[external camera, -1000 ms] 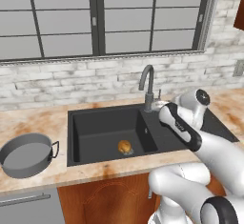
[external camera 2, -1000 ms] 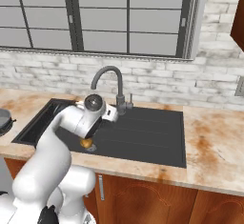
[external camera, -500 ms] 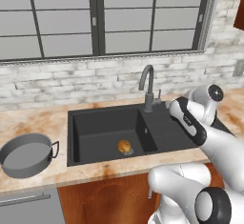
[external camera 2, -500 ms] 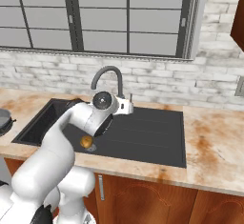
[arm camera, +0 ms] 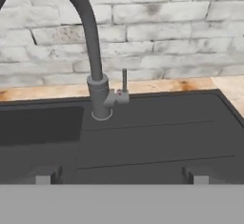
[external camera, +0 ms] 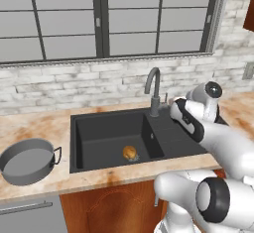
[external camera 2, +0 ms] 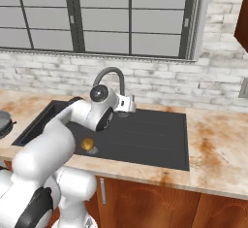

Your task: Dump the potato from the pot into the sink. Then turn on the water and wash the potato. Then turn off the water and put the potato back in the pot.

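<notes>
On the far left of the desk (external camera: 44,128) the pot (external camera: 27,160) stands without its load, well apart from everything else. To its right the sink (external camera: 99,128) holds the potato (external camera: 129,152), lying on the basin floor near the drain, so the dumping looks done and the water is the step in hand; no stream runs from the tap (external camera: 153,90).

The relation that matters is tap lever to tool. In the hand view the tap's small lever (arm camera: 124,81) stands upright as a thin vertical rod just to the right of the tap's base, near the back edge of the sink, and it lies ahead of the tool (arm camera: 121,176), close to centre between the two fingertips (arm camera: 44,175). The tool is released, jaws spread wide and grasping nothing, and it hovers over the flat drainboard right of the basin, short of the lever and not touching it. A forward reach would likely bring the lever between the fingertips.
</notes>
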Controlling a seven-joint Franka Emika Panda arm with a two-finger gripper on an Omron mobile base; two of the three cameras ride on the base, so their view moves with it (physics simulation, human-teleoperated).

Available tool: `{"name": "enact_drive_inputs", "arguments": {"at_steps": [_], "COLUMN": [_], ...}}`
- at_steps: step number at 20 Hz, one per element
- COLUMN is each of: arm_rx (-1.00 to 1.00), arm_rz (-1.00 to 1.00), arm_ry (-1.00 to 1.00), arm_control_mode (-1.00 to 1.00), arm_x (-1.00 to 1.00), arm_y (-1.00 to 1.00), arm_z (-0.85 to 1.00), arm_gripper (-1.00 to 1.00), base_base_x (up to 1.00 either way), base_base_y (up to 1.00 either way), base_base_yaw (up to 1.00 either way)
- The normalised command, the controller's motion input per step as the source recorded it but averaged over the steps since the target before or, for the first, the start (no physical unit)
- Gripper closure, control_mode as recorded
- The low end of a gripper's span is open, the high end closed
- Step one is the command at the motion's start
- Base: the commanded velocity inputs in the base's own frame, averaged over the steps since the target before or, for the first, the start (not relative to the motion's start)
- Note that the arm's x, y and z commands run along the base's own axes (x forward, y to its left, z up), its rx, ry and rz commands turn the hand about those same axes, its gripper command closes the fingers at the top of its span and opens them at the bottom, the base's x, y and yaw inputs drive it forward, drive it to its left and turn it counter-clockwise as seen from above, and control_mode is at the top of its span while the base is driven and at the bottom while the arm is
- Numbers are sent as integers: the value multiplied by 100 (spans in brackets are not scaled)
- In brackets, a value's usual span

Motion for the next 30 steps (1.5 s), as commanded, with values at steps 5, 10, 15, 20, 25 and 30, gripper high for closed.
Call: {"name": "enact_drive_inputs", "arguments": {"at_steps": [5, 10, 15, 20, 25, 30], "arm_rx": [16, -3, 1, 0, 0, 0], "arm_rz": [0, -1, 0, 0, 1, 0], "arm_ry": [2, 13, -1, -6, -2, 0], "arm_control_mode": [-100, -100, -100, -100, -100, -100], "arm_x": [27, 39, 43, 39, 50, 37], "arm_y": [-55, 8, 4, -2, -7, -33], "arm_z": [1, 4, -21, -37, -16, -22], "arm_gripper": [-100, -100, -100, -100, -100, -100], "base_base_x": [0, 0, 0, 0, 0, 0], "base_base_y": [0, 0, 0, 0, 0, 0], "base_base_yaw": [0, 0, 0, 0, 0, 0]}}
